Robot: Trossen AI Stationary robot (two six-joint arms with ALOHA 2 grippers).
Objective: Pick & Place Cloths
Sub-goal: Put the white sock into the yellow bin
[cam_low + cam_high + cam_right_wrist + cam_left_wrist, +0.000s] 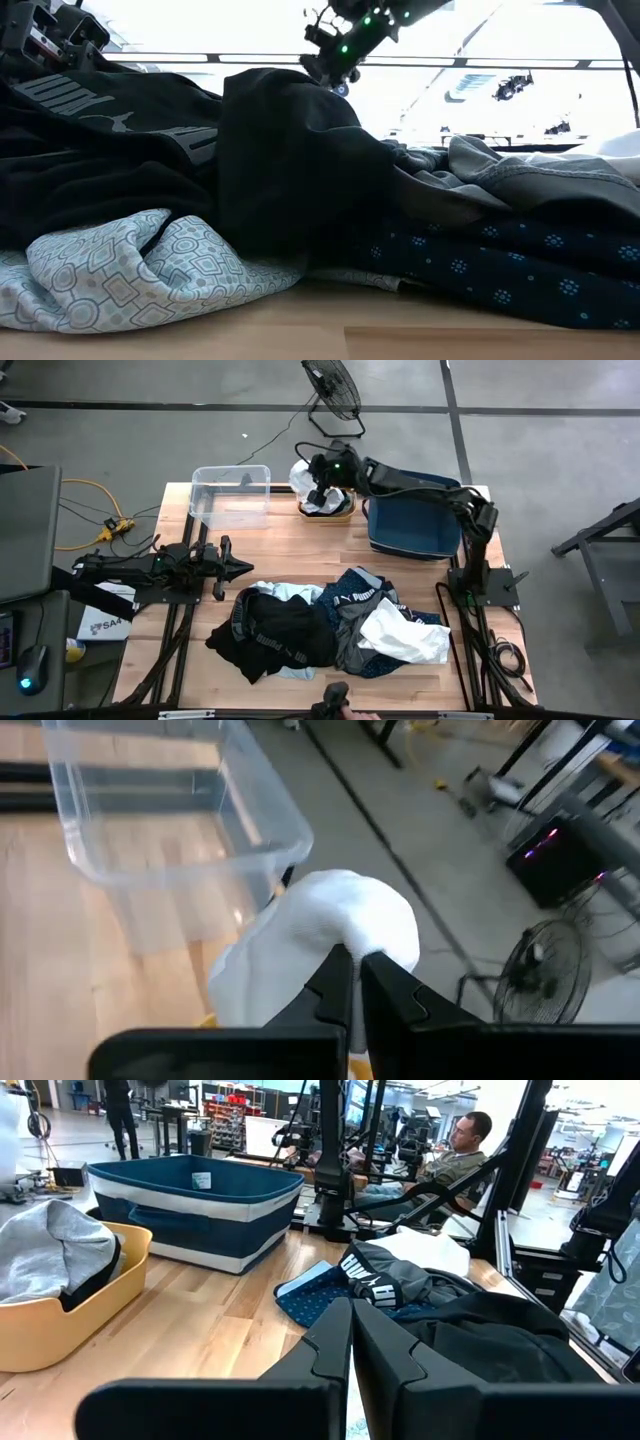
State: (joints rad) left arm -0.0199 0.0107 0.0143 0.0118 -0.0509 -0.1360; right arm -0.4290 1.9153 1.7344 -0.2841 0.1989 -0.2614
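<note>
My right gripper (318, 495) reaches over the orange bin (343, 513) at the table's far edge and is shut on a white cloth (340, 920). The other cloths lie in a heap (330, 625) at the near middle: black with white lettering (270, 635), grey, white (405, 635), navy dotted (500, 270) and light blue patterned (130, 265). A grey cloth (50, 1250) lies inside the orange bin (40, 1320). My left gripper (245, 568) is shut and holds nothing, level above the table's left side, left of the heap. My right gripper pinches a bunched part of the white cloth (345, 935) between its two fingers. The fingers slant downward, coming from the table's right. The cloth bulges out past the fingertips and hangs below them over the orange bin. Layers cannot be told.
A clear plastic bin (232, 495) stands at the far left and a dark blue bin (410, 525) at the far right, either side of the orange bin. A fan (330, 395) stands on the floor beyond the far edge. A person (450, 1155) sits behind the table.
</note>
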